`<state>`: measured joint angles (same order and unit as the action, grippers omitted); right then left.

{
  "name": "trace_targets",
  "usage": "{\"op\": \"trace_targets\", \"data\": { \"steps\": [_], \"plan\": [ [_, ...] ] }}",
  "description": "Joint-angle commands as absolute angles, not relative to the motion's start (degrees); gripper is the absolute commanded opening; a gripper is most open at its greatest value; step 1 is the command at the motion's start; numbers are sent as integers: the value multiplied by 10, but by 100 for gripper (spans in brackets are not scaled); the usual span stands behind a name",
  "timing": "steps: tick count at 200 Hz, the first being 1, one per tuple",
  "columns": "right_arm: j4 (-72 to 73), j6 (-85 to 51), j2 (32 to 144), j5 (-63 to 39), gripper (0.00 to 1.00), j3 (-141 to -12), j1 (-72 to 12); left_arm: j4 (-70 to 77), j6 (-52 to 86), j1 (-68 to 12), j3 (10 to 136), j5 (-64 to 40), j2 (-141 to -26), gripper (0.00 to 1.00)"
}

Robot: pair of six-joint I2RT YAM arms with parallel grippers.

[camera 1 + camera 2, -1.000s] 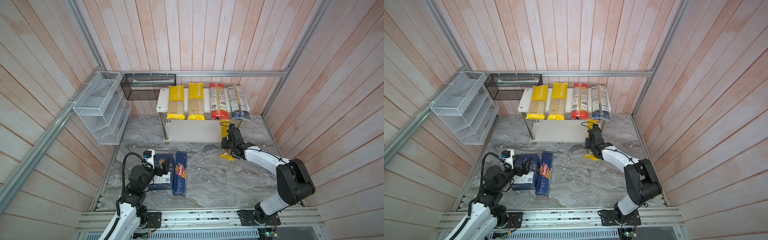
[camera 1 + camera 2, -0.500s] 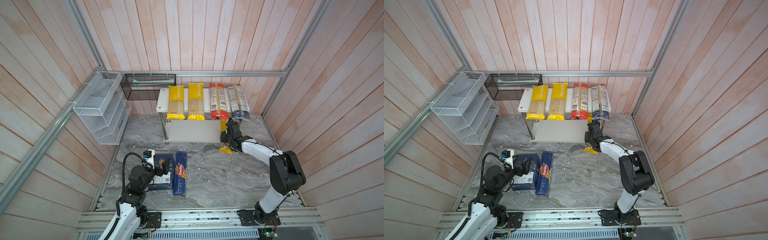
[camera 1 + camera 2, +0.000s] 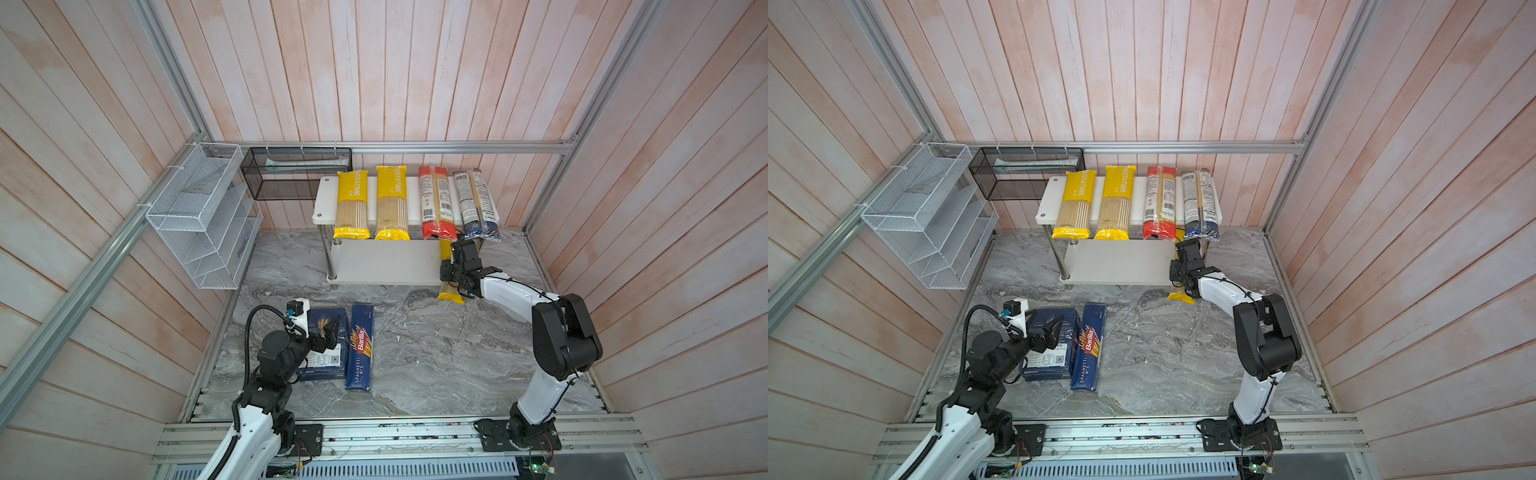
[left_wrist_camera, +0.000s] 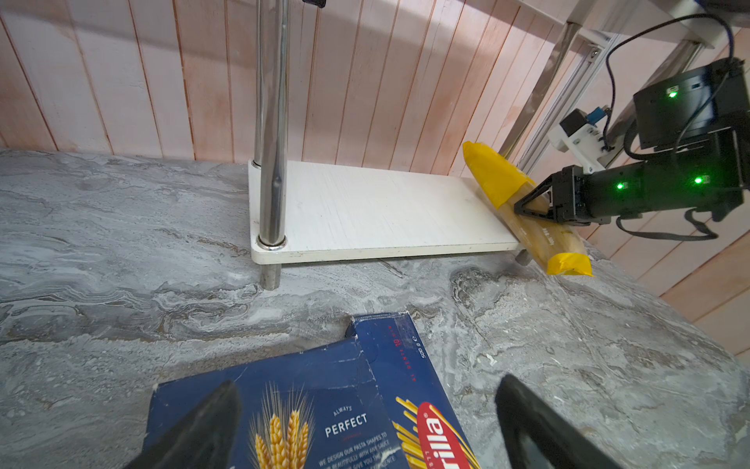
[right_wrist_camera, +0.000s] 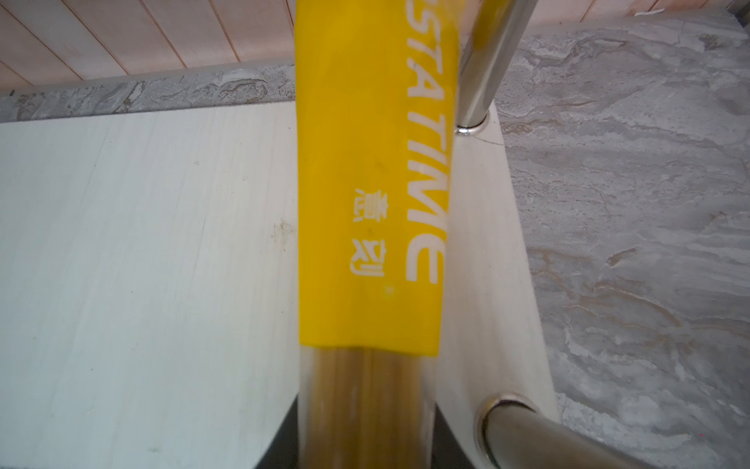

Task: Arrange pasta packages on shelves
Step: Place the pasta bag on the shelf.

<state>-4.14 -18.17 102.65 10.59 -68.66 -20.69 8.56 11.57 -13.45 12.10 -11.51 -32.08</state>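
A: So, how was the held bag (image 5: 365, 182) set against the jaws?

B: It was gripped at its clear middle by the right gripper (image 4: 527, 205), with the jaws closed on its two sides. Its long axis was pointed straight ahead of the gripper, front to back, along the right edge of the lower shelf (image 4: 365, 211). The far end was raised over the shelf, just beside a chrome leg (image 5: 483, 61). The near end was hung past the front edge, toward the table (image 3: 436, 353). A push along that axis, further onto the shelf, was judged to be what the next move calls for.

A: And which arm was nearer?

B: The right one, plainly. The left gripper (image 4: 367, 385) was seen well apart from the bag, over the wide box (image 4: 284, 406), with its jaws spread and nothing between them.

A: What writing could be read?

B: "PASTATIME" was printed in white on the held bag, beside two small Chinese characters that could not be made out surely. The same word was shown on the yellow pair (image 3: 352, 203) on the top shelf (image 3: 326, 199). A red bag (image 3: 434, 203) and a blue bag (image 3: 476, 203) were laid next to them, their labels too small to read. "Barilla" and "SPAGHETTI N.5" were read on the narrow box (image 3: 360, 349), and "ALWAYS PERFECT" on the wide box.
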Motion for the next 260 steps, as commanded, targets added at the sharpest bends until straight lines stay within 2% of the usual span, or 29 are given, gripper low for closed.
{"op": "trace_targets", "data": {
  "steps": [1,75,185,225,260],
  "plan": [
    [-8,-187,1019,110,38,-715,-203,94,109,-133,125,-109,-315,100],
    [-47,-186,998,75,48,-707,-204,92,109,-133,122,-107,-307,100],
    [-64,-241,769,29,49,-480,-229,92,110,-133,123,-107,-308,100],
    [-36,-279,645,-47,49,-377,-237,93,110,-132,123,-106,-311,100],
    [-25,-296,616,-139,50,-336,-236,93,109,-132,124,-107,-312,100]
  ]
}}
